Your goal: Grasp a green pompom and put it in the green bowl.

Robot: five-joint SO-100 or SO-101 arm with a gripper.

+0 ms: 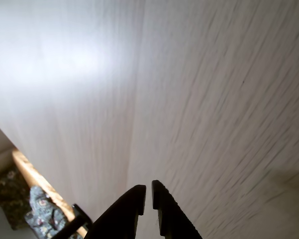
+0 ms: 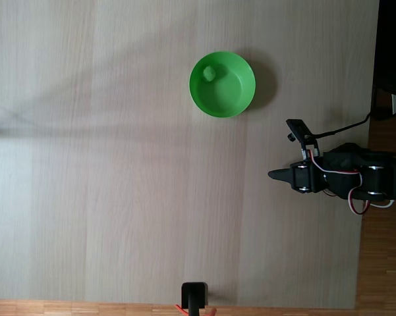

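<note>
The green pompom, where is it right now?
In the fixed view the green pompom lies inside the green bowl, near its upper left wall, up and left of the gripper.

Soft daylight washes the pale wooden table, flaring into a white glare patch at the upper left of the wrist view, where the grain is smeared by blur, while the sharper fixed view shows the green bowl casting a faint shadow to its right.
</note>
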